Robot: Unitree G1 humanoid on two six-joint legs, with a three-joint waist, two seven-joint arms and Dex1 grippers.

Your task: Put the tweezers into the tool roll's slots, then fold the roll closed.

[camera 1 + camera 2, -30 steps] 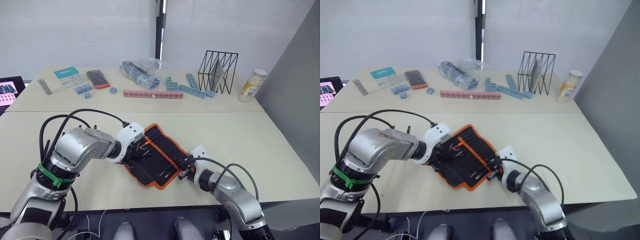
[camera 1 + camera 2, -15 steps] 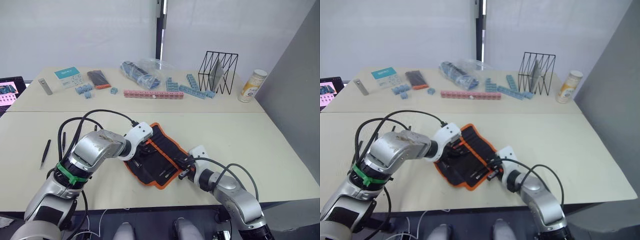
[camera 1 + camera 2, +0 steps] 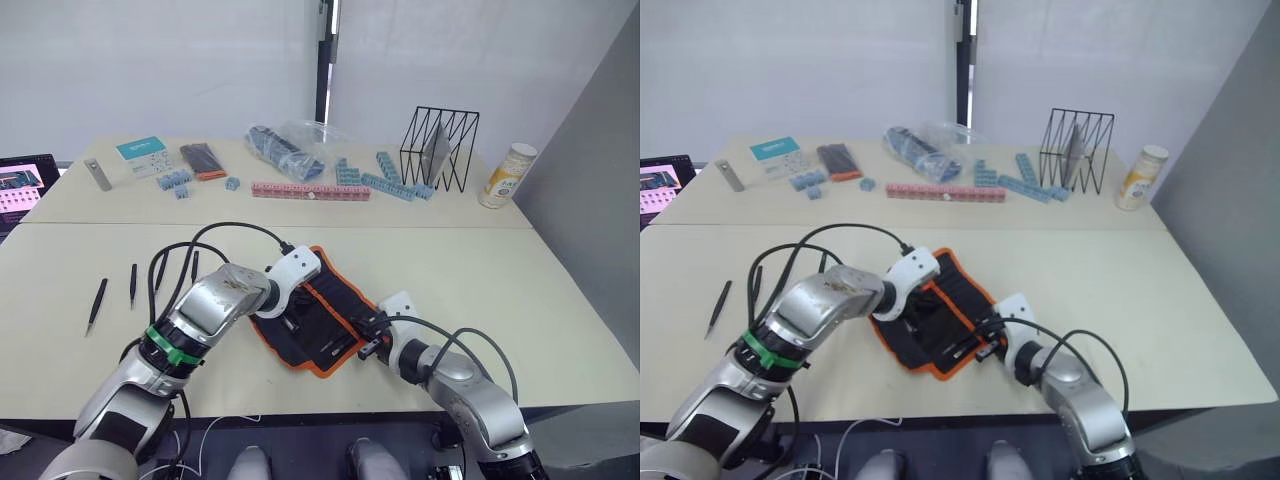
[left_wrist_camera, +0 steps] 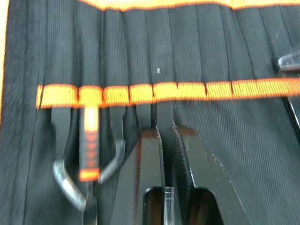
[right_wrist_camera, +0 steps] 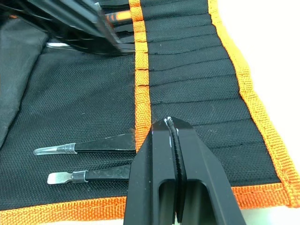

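Observation:
The tool roll (image 3: 322, 322) lies open on the near table, black with orange piping. My left gripper (image 4: 165, 129) is shut on a slim black tweezer (image 4: 164, 112) whose end goes under the orange band (image 4: 140, 92) into one of the slots (image 4: 161, 56). An orange-handled tool (image 4: 89, 140) sits in a neighbouring slot. My right gripper (image 5: 169, 123) is shut, its tips resting on the orange band (image 5: 142, 101) near the roll's right end, beside two slotted tweezers (image 5: 89, 146). Several loose tweezers (image 3: 133, 284) lie on the table to the left.
Along the far table stand a wire rack (image 3: 438, 148), a can (image 3: 507, 173), a pink block strip (image 3: 310, 190), blue blocks (image 3: 385, 178), a plastic bag (image 3: 290, 145), a black-and-orange flat item (image 3: 203, 160) and a grey metal bar (image 3: 97, 173). A screen (image 3: 20, 185) sits far left.
My left arm has swung right over the roll, uncovering the loose tweezers on the table at the left. The right gripper has stayed at the roll's right end.

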